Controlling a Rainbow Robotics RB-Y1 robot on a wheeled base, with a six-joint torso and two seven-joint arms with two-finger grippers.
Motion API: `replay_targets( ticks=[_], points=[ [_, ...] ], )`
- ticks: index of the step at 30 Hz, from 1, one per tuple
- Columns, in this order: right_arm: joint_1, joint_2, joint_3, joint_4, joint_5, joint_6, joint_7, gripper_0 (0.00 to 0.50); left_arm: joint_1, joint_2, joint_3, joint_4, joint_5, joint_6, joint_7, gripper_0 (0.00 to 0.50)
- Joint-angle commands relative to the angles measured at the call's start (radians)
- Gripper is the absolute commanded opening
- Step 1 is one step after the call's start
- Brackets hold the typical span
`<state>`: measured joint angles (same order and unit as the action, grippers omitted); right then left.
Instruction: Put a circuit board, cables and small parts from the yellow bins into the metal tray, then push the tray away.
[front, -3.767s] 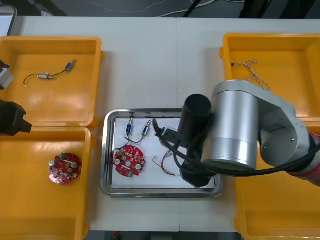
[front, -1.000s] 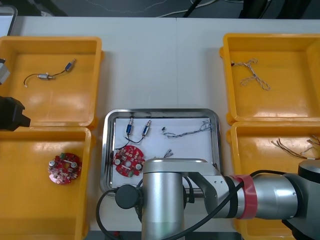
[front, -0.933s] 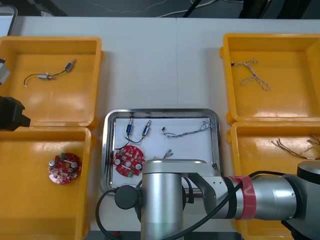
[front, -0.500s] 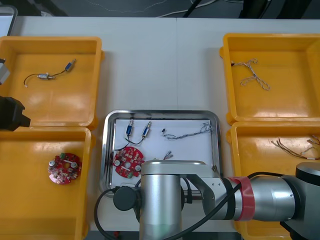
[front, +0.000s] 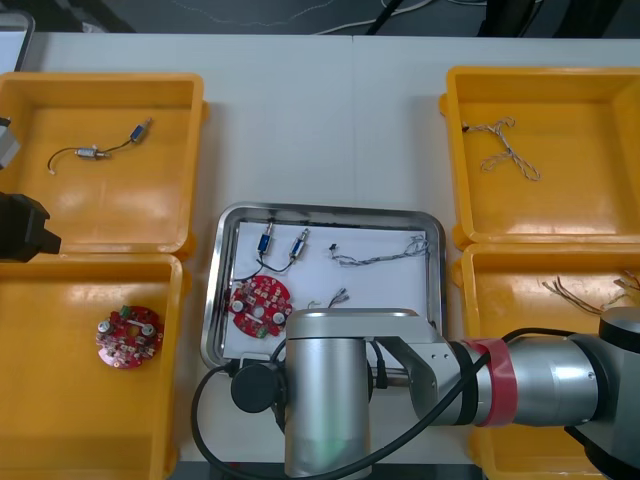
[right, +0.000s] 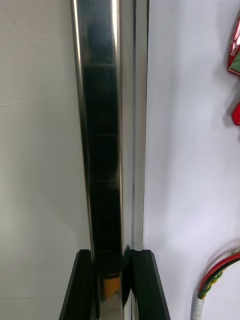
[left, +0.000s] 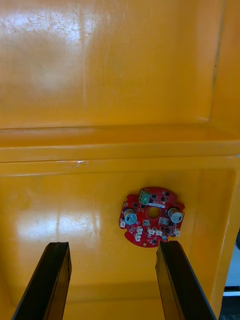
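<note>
The metal tray (front: 325, 211) lies between the bins, white inside. It holds a red circuit board (front: 260, 307), two small metal parts (front: 282, 244) on a black cable, a twisted blue and white cable (front: 385, 254) and a red and yellow cable (front: 330, 299). My right arm (front: 330, 400) lies across the tray's near edge. In the right wrist view my right gripper (right: 114, 285) is shut on the tray's rim (right: 107, 150), one finger on each side. My left gripper (left: 112, 280) hangs open above the near left bin, over a second circuit board (left: 151, 223).
The far left bin (front: 110, 200) holds a black cable with small metal parts (front: 95, 152). The far right bin (front: 560, 200) has a twisted cable (front: 505, 148); the near right bin (front: 540, 320) has thin cables (front: 590, 290). Bare table lies beyond the tray.
My right gripper's fingers have closed on the tray's near rim. The tray has slid a little away from me. The left arm has not moved.
</note>
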<state>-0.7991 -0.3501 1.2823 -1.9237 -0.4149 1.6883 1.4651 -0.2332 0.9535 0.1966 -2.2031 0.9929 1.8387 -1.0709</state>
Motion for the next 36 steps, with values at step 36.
replay_targets(
  ticks=[36],
  points=[
    [-0.244,-0.130,0.015,0.011,0.021,-0.134,0.133,0.000,0.025,0.044,0.032,-0.012,-0.008,-0.004,-0.050,0.500]
  ],
)
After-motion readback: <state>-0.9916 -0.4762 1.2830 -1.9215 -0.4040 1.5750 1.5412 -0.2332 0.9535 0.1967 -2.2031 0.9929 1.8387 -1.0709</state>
